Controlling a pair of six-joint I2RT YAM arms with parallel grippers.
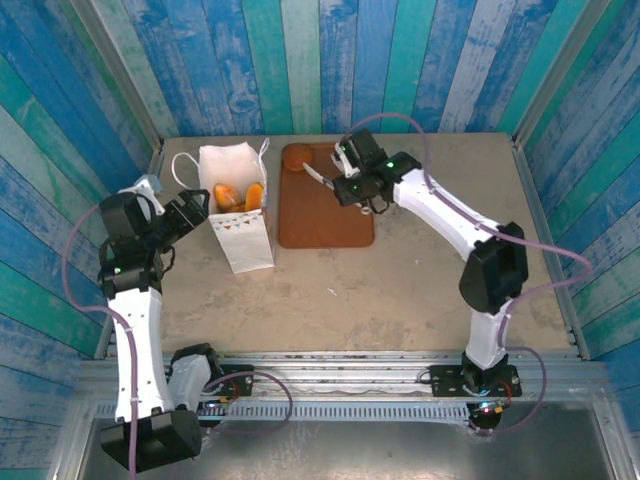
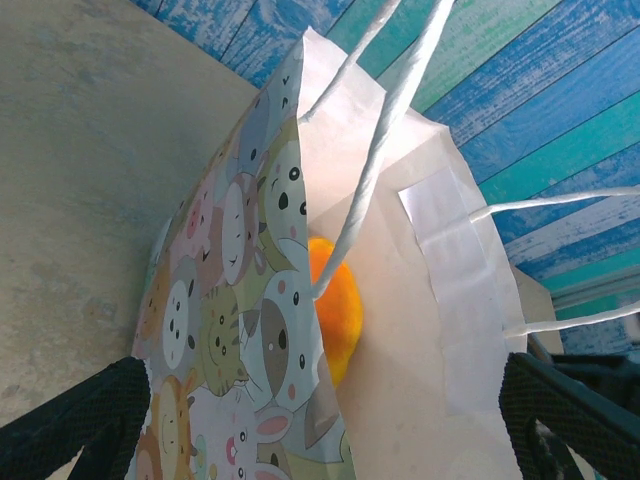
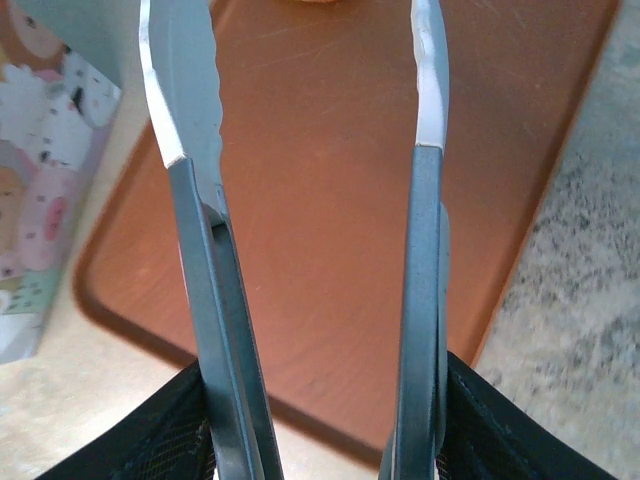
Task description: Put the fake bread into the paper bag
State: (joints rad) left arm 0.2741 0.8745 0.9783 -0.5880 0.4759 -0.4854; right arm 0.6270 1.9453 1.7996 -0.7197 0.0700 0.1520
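From above, the paper bag (image 1: pixel 238 225) stands upright on the surface (image 1: pixel 400 280) with its mouth open upward and its flag-printed face toward the arm bases. Inside it lie at least three orange-gold bread pieces (image 1: pixel 228 194), two of them side by side near the top. The left claw (image 1: pixel 197 208) sits at the bag's left edge, just beside the handles (image 1: pixel 183 170). Right of the bag lies a brown board (image 1: pixel 330 215), its long axis running away from the bases. A round roll (image 1: pixel 297 157) rests on the board's far left corner. The right claw (image 1: pixel 352 188) hovers over the board holding tongs (image 1: pixel 318 172), whose tips point left toward the roll and end just short of it.

In the left wrist view, the left claw (image 2: pixel 325 372) is spread wide. The bag's (image 2: pixel 230 330) animal-printed wall and white inner wall rise between its fingers (image 2: pixel 80 425). I cannot tell whether either finger presses the paper. One orange bread piece (image 2: pixel 338 310) sits inside, ahead of the claw, against the printed wall. The white loop handles (image 2: pixel 385 140) stretch away beyond it.

In the right wrist view, the right claw (image 3: pixel 320 435) is closed against the outer sides of the tongs (image 3: pixel 190 150). The tong arms stand parallel and apart, with nothing between them. Below them is the board (image 3: pixel 320 200). The bag's (image 3: pixel 40 200) printed side is off to the claw's left, and bare surface (image 3: pixel 580 300) is to its right.
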